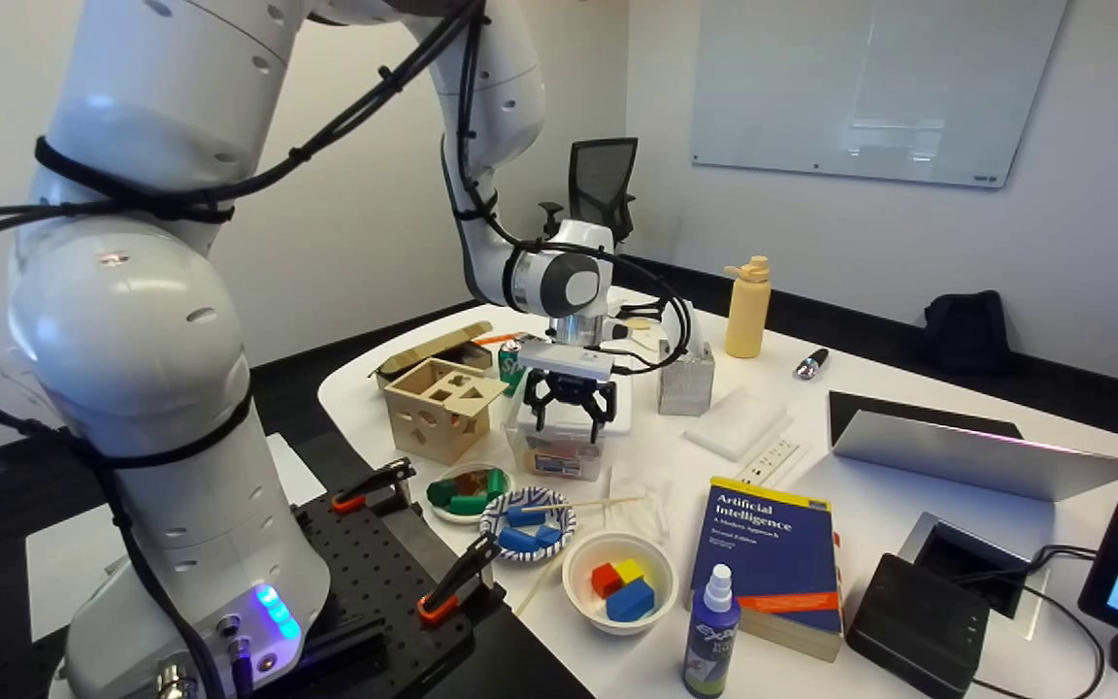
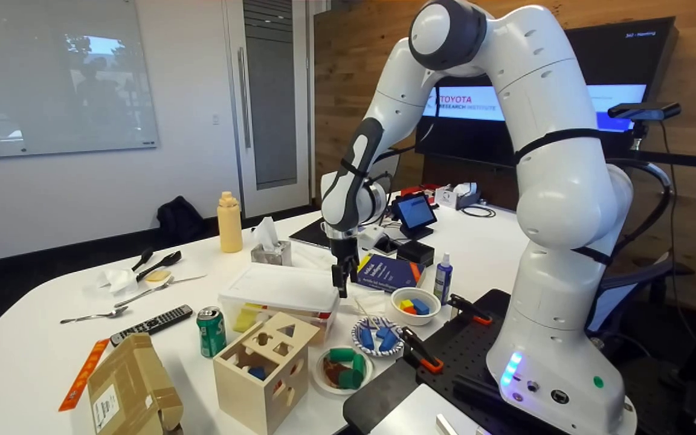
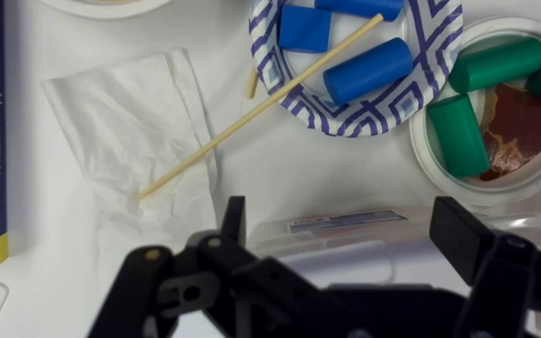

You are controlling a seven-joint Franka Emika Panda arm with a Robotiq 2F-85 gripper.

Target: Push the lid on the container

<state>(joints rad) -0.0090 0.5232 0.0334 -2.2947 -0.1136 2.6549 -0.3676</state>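
The whitish translucent container stands on the table with coloured pieces inside; it also shows in an exterior view. The flat whitish lid lies on top of it, and part of it shows beside the gripper. The lid looks a little askew to the tub's rim; I cannot tell whether it is seated. My gripper is open and empty, fingers pointing down, at the labelled edge of the container. In the wrist view the jaws are apart, with the container's label and lid edge seen between and below them.
A wooden shape box and a Sprite can stand close to the container. Dishes with green and blue pieces, a chopstick, a tissue, a white bowl and a book lie nearby. A tissue box stands beside the lid.
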